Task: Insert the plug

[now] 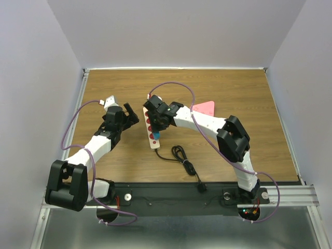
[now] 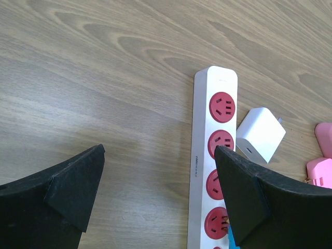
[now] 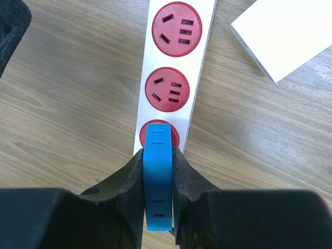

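While the flat blue plastic plug (image 3: 157, 179) is aligned over the white power strip (image 3: 176, 61), pinched by the right end effector (image 3: 158, 155), a straight push is needed. The left end effector (image 2: 158, 161) is spread wide, empty.

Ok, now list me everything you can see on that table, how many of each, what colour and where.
power strip: one, white with red sockets, mid-table between the two arms
plug: one, blue, clamped in the right end effector, its tip at a red socket of the strip
charger block: one, white, lying right of the strip's far end, apart from it
pink item: pink, right of the charger block; what it is, and whether it is one piece, I cannot tell
cable: one, black, loosely coiled by the strip's near end
table: one, brown wood grain
left end effector: one, black, open, just left of the strip
right end effector: one, black, shut on the plug
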{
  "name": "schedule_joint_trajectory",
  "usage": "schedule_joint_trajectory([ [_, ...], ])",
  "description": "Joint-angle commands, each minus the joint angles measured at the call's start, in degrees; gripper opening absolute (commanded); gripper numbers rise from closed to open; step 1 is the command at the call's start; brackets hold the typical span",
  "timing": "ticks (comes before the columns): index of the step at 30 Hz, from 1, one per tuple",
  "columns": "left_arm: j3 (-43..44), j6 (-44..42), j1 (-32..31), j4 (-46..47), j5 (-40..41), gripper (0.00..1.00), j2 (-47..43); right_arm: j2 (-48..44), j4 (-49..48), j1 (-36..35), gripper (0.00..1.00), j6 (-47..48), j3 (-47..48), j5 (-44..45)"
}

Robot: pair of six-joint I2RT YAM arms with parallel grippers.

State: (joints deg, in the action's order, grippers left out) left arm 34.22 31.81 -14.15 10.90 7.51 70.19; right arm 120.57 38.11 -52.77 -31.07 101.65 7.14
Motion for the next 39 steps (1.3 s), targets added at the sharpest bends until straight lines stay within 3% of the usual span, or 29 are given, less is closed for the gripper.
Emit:
schedule_joint_trajectory([
  [1, -0.8, -0.2, 0.1, 1.6, -0.1, 0.99, -2.0, 4.4, 3.0, -1.6, 0.01, 1.6, -1.4, 1.7],
  [26, -0.8, -0.3, 0.1, 1.4, 0.0, 0.99, -2.0, 1.2, 3.6, -3.7, 0.00, 0.7, -9.0, 4.2],
  [39, -1.2, -0.6, 0.1, 2.0, -0.6, 0.99, -3.5, 0.9, 4.0, -3.4, 0.01, 1.4, -4.1, 7.8],
])
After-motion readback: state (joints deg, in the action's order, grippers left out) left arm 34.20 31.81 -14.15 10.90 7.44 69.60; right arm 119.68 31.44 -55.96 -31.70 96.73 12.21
